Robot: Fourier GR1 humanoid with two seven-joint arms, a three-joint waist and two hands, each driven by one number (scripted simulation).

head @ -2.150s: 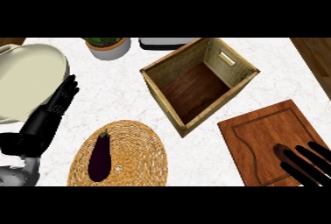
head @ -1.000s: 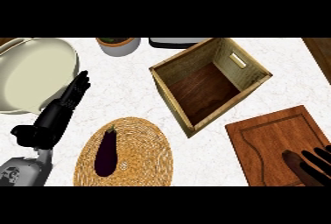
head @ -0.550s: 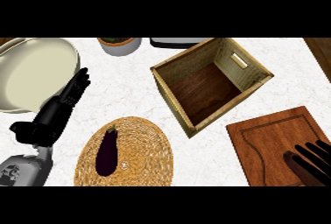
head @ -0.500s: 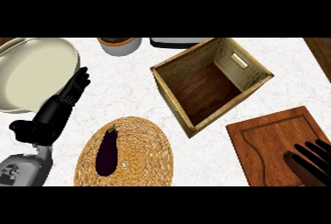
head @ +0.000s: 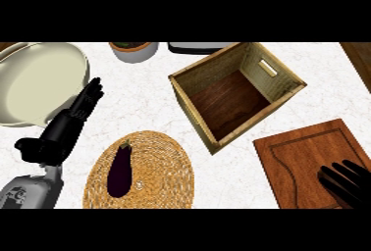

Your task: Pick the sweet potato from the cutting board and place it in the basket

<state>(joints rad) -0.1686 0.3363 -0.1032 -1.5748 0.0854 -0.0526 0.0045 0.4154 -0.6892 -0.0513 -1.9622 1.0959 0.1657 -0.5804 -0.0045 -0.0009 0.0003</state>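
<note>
A dark purple, eggplant-like vegetable lies in the flat woven basket at the lower left of centre. The brown cutting board sits at the lower right, and the brown sweet potato lies on it, partly under my right hand's fingers. My right hand rests over the board's lower right corner, fingers straight and open, holding nothing. My left hand stands open at the left, fingers up, just left of the basket and beside the big bowl.
An open wooden crate stands between the basket and the cutting board. A large cream bowl fills the upper left. A potted plant and a dark appliance sit along the far edge.
Since the oldest frame the whole scene has slid slightly right in view and the left forearm has risen. Over the last second both hands move slightly and the vegetable stays still.
</note>
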